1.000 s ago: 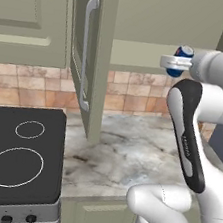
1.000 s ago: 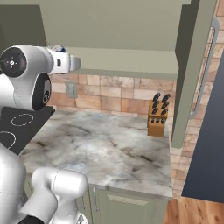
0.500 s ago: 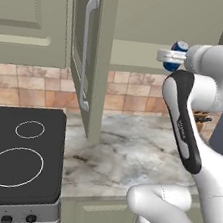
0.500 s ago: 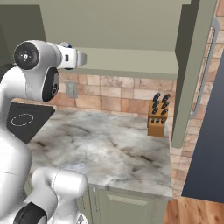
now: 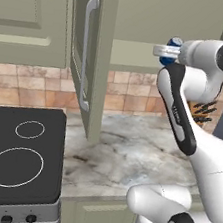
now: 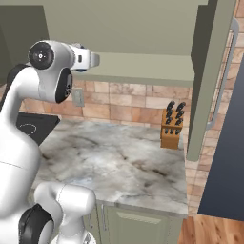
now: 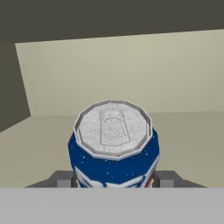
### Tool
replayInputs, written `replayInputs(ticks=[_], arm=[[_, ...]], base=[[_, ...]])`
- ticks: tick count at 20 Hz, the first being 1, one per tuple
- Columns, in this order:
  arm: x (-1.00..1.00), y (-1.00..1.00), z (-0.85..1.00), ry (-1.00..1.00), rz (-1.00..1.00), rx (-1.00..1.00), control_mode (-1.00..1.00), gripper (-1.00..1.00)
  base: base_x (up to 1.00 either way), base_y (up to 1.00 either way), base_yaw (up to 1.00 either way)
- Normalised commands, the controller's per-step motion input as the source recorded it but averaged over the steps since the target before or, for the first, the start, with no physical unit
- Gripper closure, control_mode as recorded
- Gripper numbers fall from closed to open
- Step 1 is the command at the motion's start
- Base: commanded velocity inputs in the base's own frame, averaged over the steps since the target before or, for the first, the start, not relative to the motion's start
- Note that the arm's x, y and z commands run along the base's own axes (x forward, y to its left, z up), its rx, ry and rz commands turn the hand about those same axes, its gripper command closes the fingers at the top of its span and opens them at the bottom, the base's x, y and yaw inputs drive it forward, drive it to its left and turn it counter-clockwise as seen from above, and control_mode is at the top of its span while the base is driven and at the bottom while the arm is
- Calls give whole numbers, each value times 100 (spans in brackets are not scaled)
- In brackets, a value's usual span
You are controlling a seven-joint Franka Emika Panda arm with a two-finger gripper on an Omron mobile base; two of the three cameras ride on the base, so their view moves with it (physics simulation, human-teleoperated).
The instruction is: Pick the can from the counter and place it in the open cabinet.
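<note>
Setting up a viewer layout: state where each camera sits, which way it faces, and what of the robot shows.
Left base view: behind-left, facing the open cabinet; arm lower right, can at gripper.
Right base view: behind-right, over the counter; arm at left.
Hand view: along the gripper into the cabinet; fingertips flank the can.
Shared: both base views show counter, cabinet, knife block.

Black stove top (image 5: 16,155) with white burner rings; brick-tile backsplash (image 6: 128,102) behind it; wooden knife block (image 6: 171,126) standing against the backsplash, well right of the stove top.

White rounded arm (image 5: 182,124) — dark joint caps, black band along one link, small dark fingers (image 7: 64,178)
</note>
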Motion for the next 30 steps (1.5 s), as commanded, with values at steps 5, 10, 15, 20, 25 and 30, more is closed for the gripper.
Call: replayInputs(ticks=[5,10,15,20,25,30], arm=[[37,-2,0,0,0,0,-100,100],[35,-2,0,0,0,0,-100,100],[25,0,-10,3,0,0,-100,100],[20,-2,-12,10,0,0,-100,100],[22,-6,-5,5,0,0,-100,100],[23,-2,-8,4,0,0,-100,100]], base=[[0,0,0],[0,0,0],[0,0,0],[0,0,0],[0,0,0],[0,0,0]])
